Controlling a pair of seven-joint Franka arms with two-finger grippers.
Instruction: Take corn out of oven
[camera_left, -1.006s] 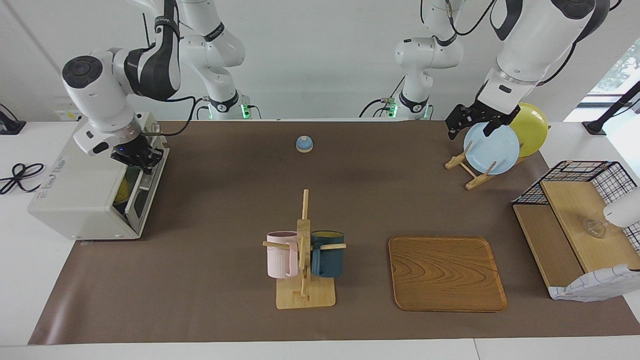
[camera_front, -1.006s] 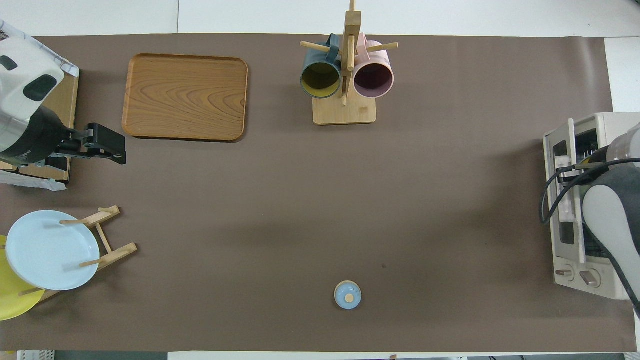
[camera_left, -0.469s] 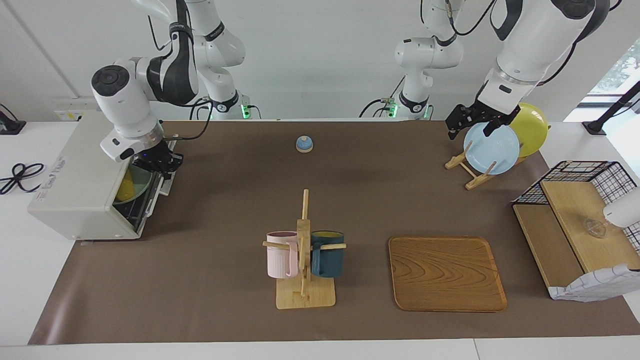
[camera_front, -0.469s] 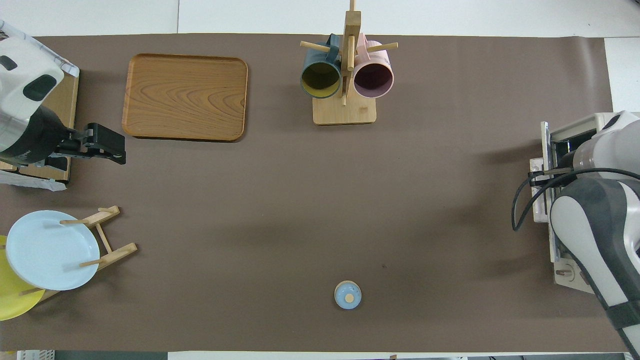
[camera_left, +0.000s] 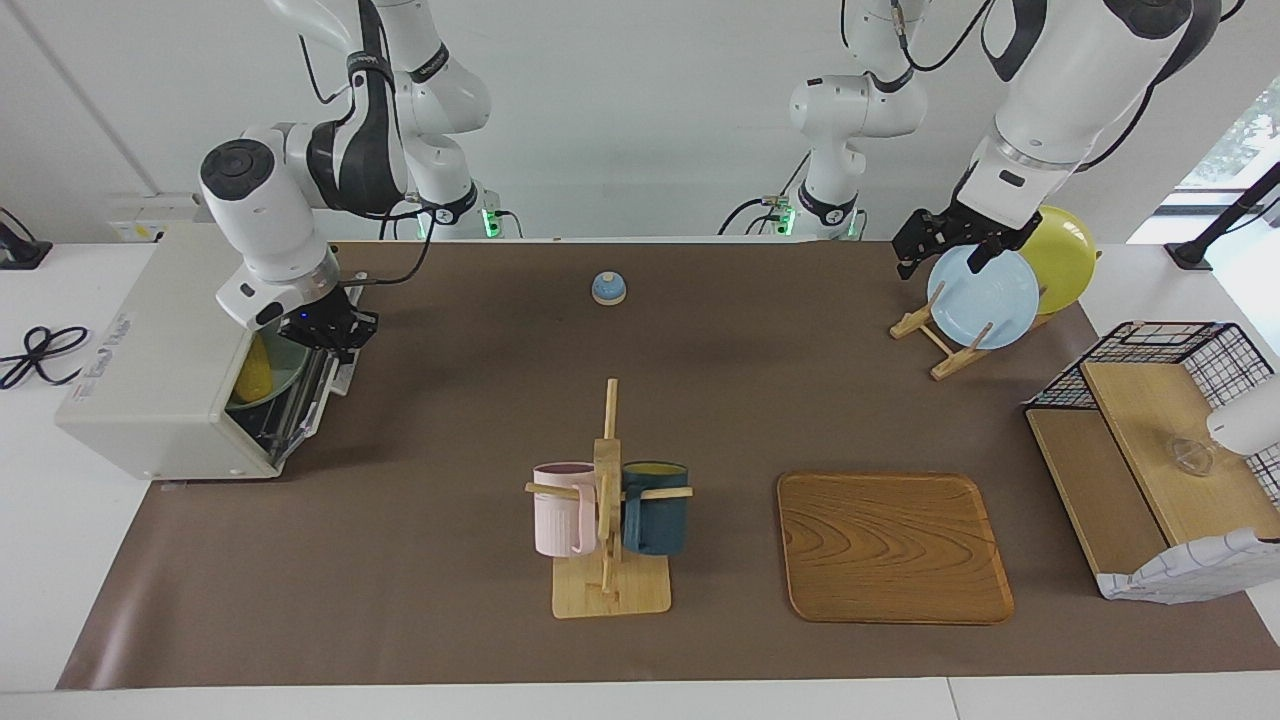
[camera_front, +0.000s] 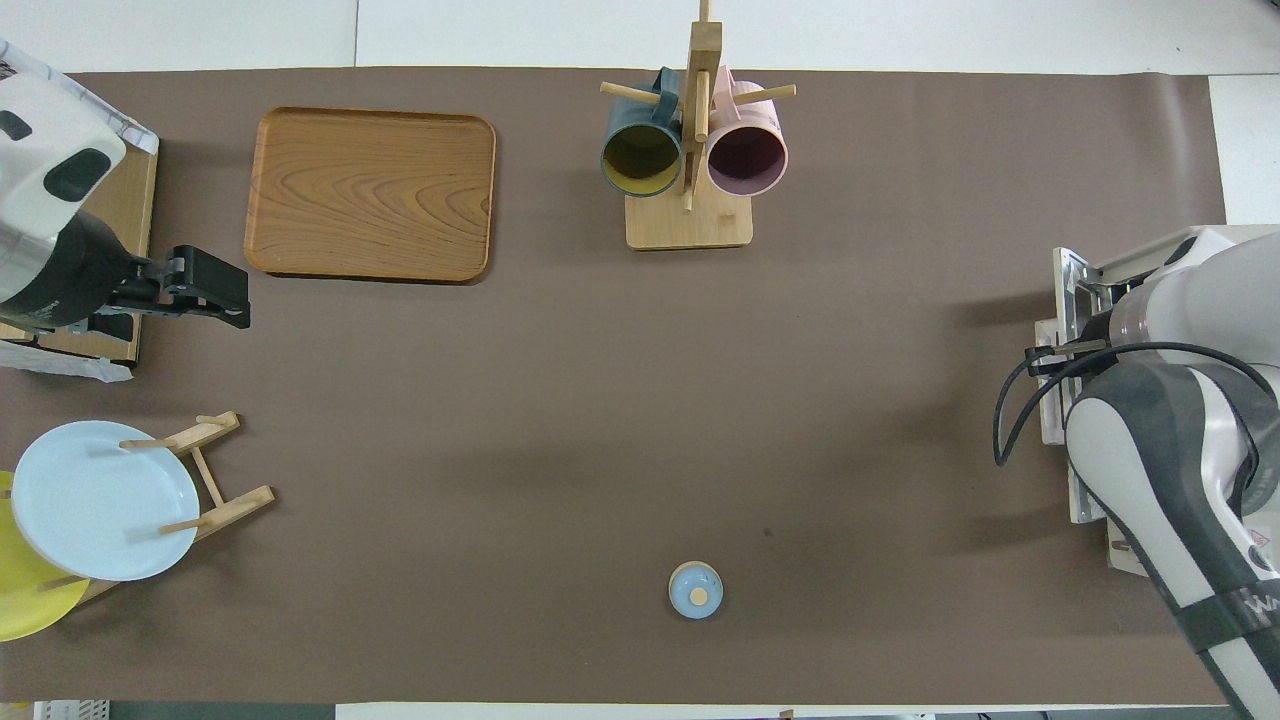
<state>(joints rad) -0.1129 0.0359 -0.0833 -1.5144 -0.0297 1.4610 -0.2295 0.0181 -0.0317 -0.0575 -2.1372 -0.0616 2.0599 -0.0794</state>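
In the facing view we see the boxy off-white toaster oven (camera_left: 165, 375) at the right arm's end of the table, its dark glass door (camera_left: 305, 385) swung partly down. Our right gripper (camera_left: 335, 335) sits at the door's upper edge, fingertips pressed together on the metal bar handle. Inside the opening the bright yellow corn cob (camera_left: 254, 368) stands on a grey round dish. Our left gripper (camera_left: 950, 240) hangs between the wooden tray and the pale blue plate (camera_left: 983, 297) in the wooden plate rack, fingers spread apart and holding nothing; a round yellow plate (camera_left: 1062, 258) leans just beside the blue one. A wooden mug stand (camera_left: 608, 500) carries a pink mug and a dark teal mug, and a brown wooden tray (camera_left: 893, 547) lies beside it.

In the overhead view our right arm covers most of the oven (camera_front: 1130, 280), so we cannot see the corn there; the door (camera_front: 1062, 380) juts out over the brown mat. Our left gripper (camera_front: 215, 295) shows beside the tray (camera_front: 370, 195), with its fingers apart. A small blue bell (camera_front: 695, 590) sits nearer to us than the mug stand (camera_front: 690, 215).
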